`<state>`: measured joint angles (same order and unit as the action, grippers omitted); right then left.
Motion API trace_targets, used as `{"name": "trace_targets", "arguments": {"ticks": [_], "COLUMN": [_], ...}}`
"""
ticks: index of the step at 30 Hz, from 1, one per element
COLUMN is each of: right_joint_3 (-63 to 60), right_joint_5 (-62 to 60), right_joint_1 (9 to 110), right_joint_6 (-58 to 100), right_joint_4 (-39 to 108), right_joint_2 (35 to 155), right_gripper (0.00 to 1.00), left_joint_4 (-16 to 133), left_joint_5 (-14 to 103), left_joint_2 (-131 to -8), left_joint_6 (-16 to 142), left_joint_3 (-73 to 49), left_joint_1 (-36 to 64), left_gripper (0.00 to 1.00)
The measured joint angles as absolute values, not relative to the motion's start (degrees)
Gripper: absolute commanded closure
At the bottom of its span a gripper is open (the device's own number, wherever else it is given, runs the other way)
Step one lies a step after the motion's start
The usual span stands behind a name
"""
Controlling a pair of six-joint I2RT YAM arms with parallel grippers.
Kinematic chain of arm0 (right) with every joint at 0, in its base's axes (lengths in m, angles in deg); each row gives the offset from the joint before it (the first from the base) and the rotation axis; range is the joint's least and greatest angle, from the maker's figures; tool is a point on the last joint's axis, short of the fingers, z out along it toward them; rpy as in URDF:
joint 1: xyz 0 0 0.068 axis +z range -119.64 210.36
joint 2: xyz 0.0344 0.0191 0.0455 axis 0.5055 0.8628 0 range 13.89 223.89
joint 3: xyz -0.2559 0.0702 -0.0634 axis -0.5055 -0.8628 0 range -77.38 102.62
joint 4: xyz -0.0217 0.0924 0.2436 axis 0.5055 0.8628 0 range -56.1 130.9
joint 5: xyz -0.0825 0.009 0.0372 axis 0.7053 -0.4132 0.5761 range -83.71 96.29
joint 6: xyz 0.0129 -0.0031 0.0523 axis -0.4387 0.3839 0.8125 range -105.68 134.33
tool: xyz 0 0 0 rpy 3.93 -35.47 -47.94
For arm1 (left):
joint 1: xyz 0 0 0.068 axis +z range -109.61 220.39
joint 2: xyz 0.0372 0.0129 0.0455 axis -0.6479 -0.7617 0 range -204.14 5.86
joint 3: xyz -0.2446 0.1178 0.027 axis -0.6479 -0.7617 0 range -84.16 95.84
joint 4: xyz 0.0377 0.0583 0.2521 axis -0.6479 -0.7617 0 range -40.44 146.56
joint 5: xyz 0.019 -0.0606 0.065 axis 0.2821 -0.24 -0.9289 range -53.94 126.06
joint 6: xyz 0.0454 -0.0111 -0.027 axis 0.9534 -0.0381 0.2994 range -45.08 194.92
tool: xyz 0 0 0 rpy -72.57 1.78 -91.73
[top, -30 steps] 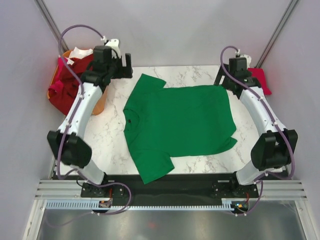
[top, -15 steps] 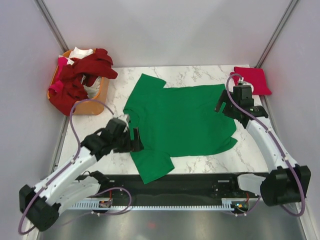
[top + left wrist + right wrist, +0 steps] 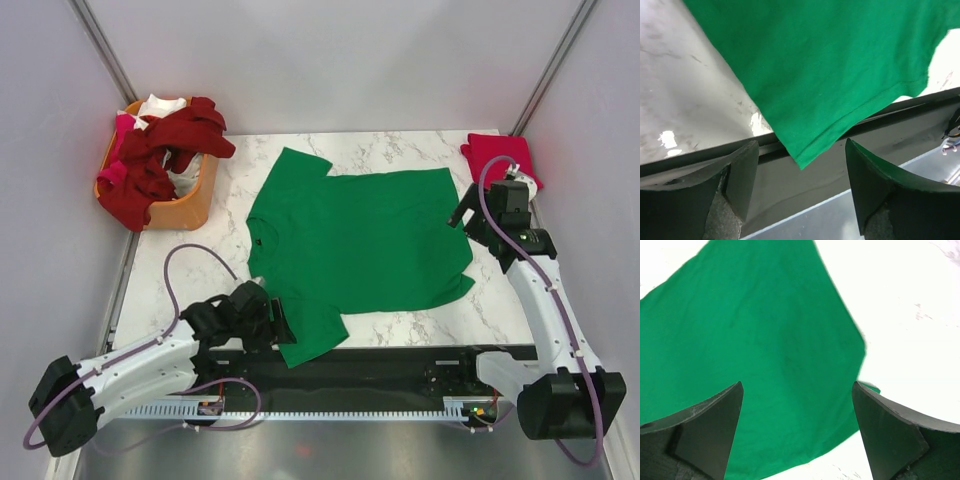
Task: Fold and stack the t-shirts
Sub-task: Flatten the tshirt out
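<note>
Green t-shirt lay unfolded; red t-shirt looked folded; basket held more; left gripper, right gripper spread, empty

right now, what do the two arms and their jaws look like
The left arm and right arm both have white links with bulky black joints, and a lilac cable loops along each. The jaws are dark, matte, wedge-shaped blades.
</note>
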<state>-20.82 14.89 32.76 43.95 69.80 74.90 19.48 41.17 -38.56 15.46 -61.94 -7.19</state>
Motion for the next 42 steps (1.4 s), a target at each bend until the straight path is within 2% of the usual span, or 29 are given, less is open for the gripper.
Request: {"name": "trace_targets", "arguments": {"ticks": [6, 9, 10, 14, 15, 16, 18, 19, 22, 26, 29, 39, 42], "right_joint_3": [-21.2, -21.2, -21.2, -22.4, -23.3, -24.3, -27.2, -28.7, -34.2, -39.5, -42.9, -45.1, -45.2], "right_joint_5": [13.5, 12.1, 11.7, 9.8, 9.1, 8.4, 6.8, 5.8, 4.5, 3.0, 1.8, -0.5, -0.8], "right_joint_1": [26.8, 25.3, 24.7, 21.7, 20.4, 19.1, 15.8, 14.4, 10.7, 9.3, 8.7, 8.0, 8.0], "right_joint_6": [44.0, 44.1, 44.1, 44.5, 44.6, 44.7, 45.3, 45.9, 47.4, 48.9, 49.7, 50.4, 50.6], "right_joint_4": [71.7, 72.5, 72.6, 72.6, 72.6, 72.6, 72.7, 72.8, 73.9, 74.7, 74.1, 66.7, 63.8], "right_joint_2": [74.8, 74.8, 74.8, 74.8, 74.8, 74.9, 74.9, 74.8, 73.5, 72.7, 73.3, 80.8, 81.7], "right_gripper": [0.02, 0.02, 0.02, 0.02, 0.02, 0.02, 0.02, 0.03, 0.12, 0.15, 0.21, 0.46, 0.48], "left_joint_4": [28.1, 32.0, 33.6, 36.7, 36.9, 37.2, 37.7, 37.9, 38.0, 38.5, 39.0, 39.1, 39.1], "left_joint_5": [44.8, 46.1, 46.4, 46.7, 46.6, 46.5, 46.0, 45.7, 44.8, 43.9, 43.6, 42.0, 41.9], "left_joint_2": [-45.1, -47.8, -48.3, -48.6, -48.3, -47.6, -46.3, -45.9, -45.3, -47.1, -49.6, -47.4, -47.4], "left_joint_6": [12.1, 11.0, 10.7, 9.7, 9.6, 9.5, 9.3, 9.4, 9.4, 9.8, 10.5, 12.0, 12.0], "left_joint_3": [-67.4, -67.8, -68.2, -69.6, -69.6, -69.6, -69.5, -69.5, -68.6, -66.6, -65.6, -65.5, -65.5], "left_joint_1": [-9.1, -10.6, -11.1, -11.9, -12.0, -12.1, -12.2, -12.2, -12.2, -12.2, -12.2, -12.2, -12.2], "left_gripper": [0.34, 0.44, 0.52, 0.60, 0.64, 0.78, 0.87, 0.96, 0.97, 0.98, 0.98, 0.98, 0.98]}}
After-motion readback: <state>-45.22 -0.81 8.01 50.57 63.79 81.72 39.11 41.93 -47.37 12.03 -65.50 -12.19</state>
